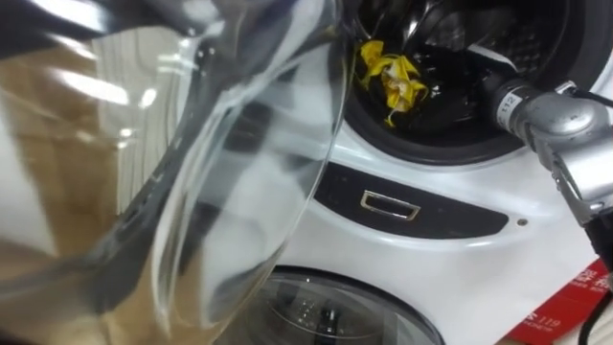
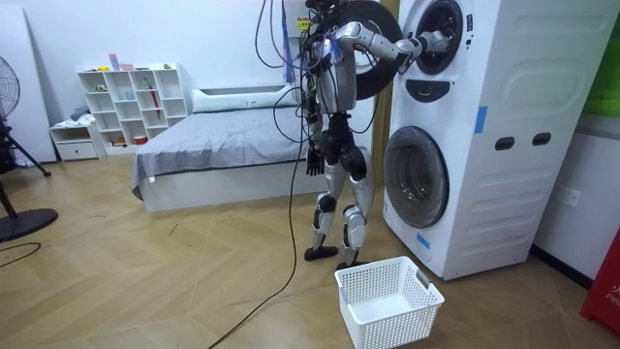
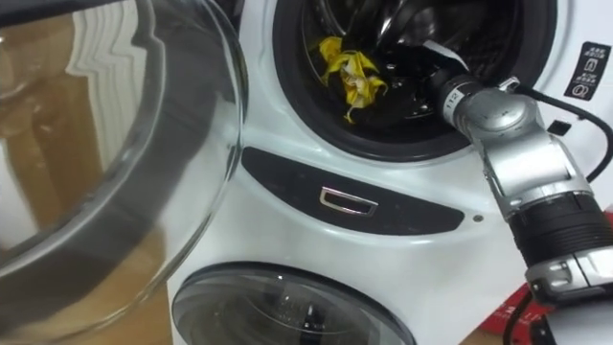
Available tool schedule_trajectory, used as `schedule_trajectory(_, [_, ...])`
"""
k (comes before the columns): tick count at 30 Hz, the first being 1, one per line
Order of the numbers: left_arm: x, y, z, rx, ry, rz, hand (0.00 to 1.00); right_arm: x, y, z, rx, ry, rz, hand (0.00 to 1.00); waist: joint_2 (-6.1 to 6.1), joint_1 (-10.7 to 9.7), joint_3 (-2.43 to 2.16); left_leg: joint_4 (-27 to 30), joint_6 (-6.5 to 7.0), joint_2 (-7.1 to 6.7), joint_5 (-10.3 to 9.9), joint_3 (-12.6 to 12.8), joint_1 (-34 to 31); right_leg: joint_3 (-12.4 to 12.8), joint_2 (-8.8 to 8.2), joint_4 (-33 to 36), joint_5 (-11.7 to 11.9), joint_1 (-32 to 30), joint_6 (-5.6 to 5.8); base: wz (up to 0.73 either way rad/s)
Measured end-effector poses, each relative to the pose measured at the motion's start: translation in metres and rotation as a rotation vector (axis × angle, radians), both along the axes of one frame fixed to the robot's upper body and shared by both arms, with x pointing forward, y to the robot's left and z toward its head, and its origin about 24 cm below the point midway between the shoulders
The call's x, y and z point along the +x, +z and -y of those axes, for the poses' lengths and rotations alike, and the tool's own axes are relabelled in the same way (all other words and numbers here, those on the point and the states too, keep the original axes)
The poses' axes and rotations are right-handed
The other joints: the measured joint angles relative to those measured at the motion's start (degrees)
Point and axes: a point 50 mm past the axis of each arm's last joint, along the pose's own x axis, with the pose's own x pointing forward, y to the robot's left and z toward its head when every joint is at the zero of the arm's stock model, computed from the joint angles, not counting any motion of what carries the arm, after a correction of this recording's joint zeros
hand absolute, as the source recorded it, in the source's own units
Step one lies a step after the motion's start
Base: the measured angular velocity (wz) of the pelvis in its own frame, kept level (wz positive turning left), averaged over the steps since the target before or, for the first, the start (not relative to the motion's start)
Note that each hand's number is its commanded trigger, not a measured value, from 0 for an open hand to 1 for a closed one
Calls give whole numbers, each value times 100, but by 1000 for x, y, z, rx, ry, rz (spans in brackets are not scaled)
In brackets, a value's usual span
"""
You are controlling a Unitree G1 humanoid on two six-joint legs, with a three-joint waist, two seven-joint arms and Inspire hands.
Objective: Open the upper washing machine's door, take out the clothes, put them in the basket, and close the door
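Yellow cloth point(image 1: 391, 77) lies crumpled just inside the upper drum point(image 1: 450, 125) of a white stacked washing machine point(image 2: 484, 136), not yet lifted out. The robot stands close before the machine with its right arm point(image 3: 517, 144) reaching through the hatch. The right hand is hidden in the dark drum to the right of the cloth, so whether its fingers grip anything cannot be told. The left hand point(image 2: 313, 167) hangs at its side, its fingers too small to read. The glass door point(image 1: 220, 163) stands swung open at left. A white basket point(image 2: 389, 301) sits empty on the wooden floor point(image 2: 145, 281) near the robot's feet, suggesting the job has barely begun. A bed point(image 2: 223, 136), a white shelf point(image 2: 136, 97) and a fan point(image 2: 8, 87) lie far left.
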Motion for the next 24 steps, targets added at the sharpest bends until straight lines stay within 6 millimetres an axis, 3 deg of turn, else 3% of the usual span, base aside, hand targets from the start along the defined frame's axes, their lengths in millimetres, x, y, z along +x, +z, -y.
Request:
schedule_trajectory(1, [0,0,0,0,-1,0,0,0,1,-1,-1,10,-1,81,-2,14,-1,-10,-2,6,-1,6,7,3,6,0,-1,0,-2,-8])
schedule_trajectory(2, [0,0,0,0,0,-1,0,-1,2,-2,-5,22,0,100,-3,62,0,-48,-4,24,-1,19,51,25,25,-2,-1,16,-6,-10])
schedule_trajectory(9, [8,1,-6,7,-5,22,0,-4,11,-4,-140,54,29,100,-58,188,50,-110,-51,84,-27,19,184,19,96,-98,-25,159,-45,-1])
schedule_trajectory(24, [13,2,-10,-1,13,61,0,-5,19,4,-220,17,89,100,-67,261,65,-170,-75,152,-40,6,207,-35,154,-192,-30,190,-70,1])
